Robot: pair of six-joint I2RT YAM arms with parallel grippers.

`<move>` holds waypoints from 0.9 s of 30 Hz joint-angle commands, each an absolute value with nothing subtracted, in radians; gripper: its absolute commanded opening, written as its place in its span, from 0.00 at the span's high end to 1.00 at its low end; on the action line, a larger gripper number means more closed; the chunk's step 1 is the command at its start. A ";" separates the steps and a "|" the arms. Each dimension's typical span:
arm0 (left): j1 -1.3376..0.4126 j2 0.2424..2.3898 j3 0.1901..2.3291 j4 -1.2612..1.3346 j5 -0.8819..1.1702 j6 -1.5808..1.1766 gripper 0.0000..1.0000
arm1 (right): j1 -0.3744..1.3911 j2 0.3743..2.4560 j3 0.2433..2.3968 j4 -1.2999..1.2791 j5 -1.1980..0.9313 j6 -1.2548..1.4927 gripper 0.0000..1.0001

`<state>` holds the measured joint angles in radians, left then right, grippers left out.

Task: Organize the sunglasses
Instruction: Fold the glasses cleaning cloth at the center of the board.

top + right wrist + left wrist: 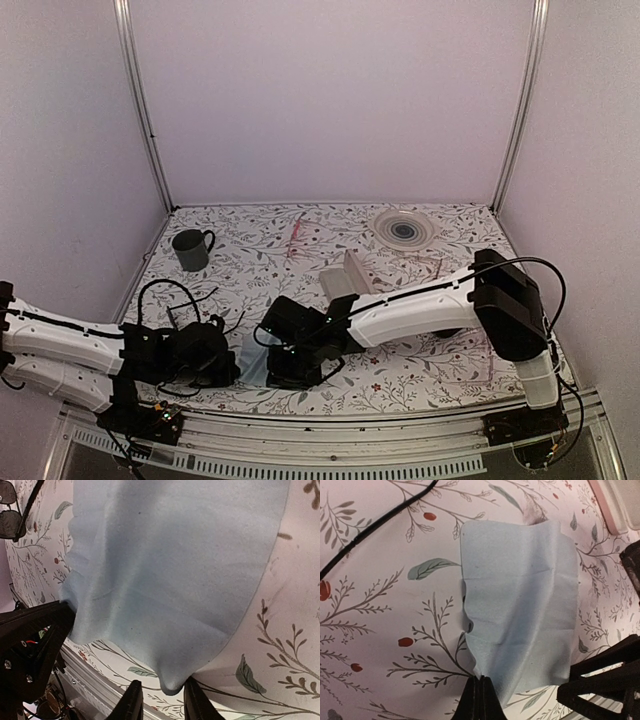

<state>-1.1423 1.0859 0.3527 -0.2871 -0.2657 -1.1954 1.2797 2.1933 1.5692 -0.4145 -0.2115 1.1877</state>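
Note:
A light blue cloth (252, 360) lies on the floral table between my two grippers. My left gripper (480, 679) is shut on one corner of the cloth (520, 595), which is pinched between its black fingertips. My right gripper (165, 692) stands open astride the opposite corner of the cloth (170, 570). That drooping tip hangs between the jaws, with a gap on the left side. The sunglasses (10, 522), with dark round lenses, show at the top left edge of the right wrist view, beyond the cloth. In the top view I can make out their thin dark side pieces near the left arm.
A dark green mug (191, 249) stands at the back left. A plate with dark rings (404, 229) is at the back right. Pale pink glasses (298, 232) lie at the back middle, and a pale open box (348, 275) sits behind the right arm. The table's metal front rail (330, 455) is close.

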 commanded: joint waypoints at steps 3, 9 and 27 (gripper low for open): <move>-1.142 1.060 0.314 -0.220 -0.260 -1.162 1.00 | 1.287 2.254 1.570 -0.504 -0.194 1.229 0.80; -1.143 1.054 0.297 -0.162 -0.234 -1.136 1.00 | 1.287 2.230 1.522 -0.490 -0.169 1.258 0.99; -1.144 1.070 0.298 -0.046 -0.070 -1.103 1.00 | 1.287 2.055 1.370 -0.492 -0.107 1.263 1.00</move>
<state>-1.1423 1.0401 0.2897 -0.0868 -0.1116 -1.1000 1.2823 2.0888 1.4033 -0.4152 -0.1486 1.2610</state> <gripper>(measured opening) 0.009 0.008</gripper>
